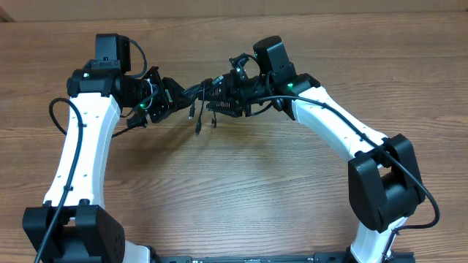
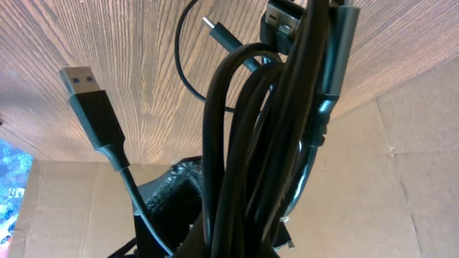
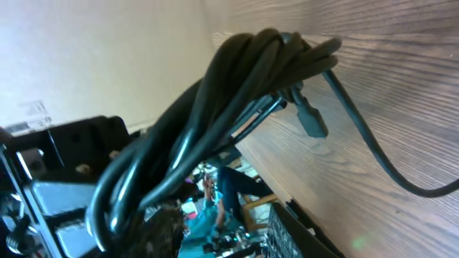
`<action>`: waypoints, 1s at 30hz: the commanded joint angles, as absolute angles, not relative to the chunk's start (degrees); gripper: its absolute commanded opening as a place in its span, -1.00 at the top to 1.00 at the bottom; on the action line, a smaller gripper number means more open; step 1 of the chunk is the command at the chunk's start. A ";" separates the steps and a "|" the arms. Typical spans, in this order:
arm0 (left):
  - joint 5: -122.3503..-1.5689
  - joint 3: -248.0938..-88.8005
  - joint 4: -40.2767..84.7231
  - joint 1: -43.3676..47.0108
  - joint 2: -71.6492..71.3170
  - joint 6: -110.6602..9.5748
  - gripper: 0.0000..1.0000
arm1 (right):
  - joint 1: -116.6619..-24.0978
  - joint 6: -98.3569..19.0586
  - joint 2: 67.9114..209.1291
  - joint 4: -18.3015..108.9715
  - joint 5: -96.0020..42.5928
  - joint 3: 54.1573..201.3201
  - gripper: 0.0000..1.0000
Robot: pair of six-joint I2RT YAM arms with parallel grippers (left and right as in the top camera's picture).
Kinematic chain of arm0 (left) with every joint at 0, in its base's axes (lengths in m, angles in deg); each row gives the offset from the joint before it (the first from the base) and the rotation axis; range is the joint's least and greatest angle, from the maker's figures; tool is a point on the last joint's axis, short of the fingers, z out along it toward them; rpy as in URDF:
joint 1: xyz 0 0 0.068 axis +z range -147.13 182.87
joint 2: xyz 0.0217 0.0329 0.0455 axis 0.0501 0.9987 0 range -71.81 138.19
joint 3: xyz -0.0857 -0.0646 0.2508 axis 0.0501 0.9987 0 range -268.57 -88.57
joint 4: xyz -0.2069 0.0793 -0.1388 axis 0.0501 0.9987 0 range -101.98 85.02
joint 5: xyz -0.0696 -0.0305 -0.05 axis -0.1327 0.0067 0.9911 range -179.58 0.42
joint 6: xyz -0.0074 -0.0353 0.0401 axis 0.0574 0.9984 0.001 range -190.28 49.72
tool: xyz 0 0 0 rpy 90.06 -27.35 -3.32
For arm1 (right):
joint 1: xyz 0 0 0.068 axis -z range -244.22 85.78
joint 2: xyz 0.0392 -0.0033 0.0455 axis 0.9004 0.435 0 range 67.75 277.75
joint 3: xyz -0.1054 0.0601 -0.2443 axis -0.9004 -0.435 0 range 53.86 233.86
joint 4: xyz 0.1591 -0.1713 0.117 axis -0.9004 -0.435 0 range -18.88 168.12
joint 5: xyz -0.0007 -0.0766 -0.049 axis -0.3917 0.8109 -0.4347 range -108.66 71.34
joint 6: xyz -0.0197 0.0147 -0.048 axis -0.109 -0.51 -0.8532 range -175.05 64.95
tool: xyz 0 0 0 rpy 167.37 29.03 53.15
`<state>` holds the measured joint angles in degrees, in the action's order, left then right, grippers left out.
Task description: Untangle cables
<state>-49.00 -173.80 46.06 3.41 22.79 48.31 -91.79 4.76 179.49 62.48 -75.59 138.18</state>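
Evidently light, limp, slick cables (image 1: 191,92), bunched between left gripper (image 1: 168,96), clamped tight, and right gripper (image 1: 221,95), part-open beside them. Best hold: near plugs (image 1: 197,126), not mid-bundle.

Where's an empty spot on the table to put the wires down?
The biggest bare patch of table is the wood in the middle, between the left arm and right arm, on the robot's side of the dangling cables. The far strip beyond both arms is bare too. It's crowded where the left gripper and right gripper meet at the bundle.
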 commanded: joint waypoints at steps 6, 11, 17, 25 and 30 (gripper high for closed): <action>-40.50 -175.07 46.69 3.52 21.66 43.89 0.92 | -92.49 17.46 179.29 75.92 -67.92 136.69 0.14; -38.59 -175.07 47.04 1.61 21.66 40.52 0.92 | -93.03 18.97 179.32 81.98 -66.08 136.69 -0.04; -38.68 -175.07 48.05 -1.29 21.66 27.80 0.91 | -92.53 18.21 179.32 88.60 -69.58 136.69 -0.28; -38.46 -175.07 47.83 -1.18 21.66 15.94 0.92 | -92.09 11.91 179.32 94.98 -76.20 136.69 -0.20; -35.93 -175.07 43.41 0.54 21.66 -2.53 0.92 | -91.46 0.00 179.32 90.04 -81.80 136.69 -0.18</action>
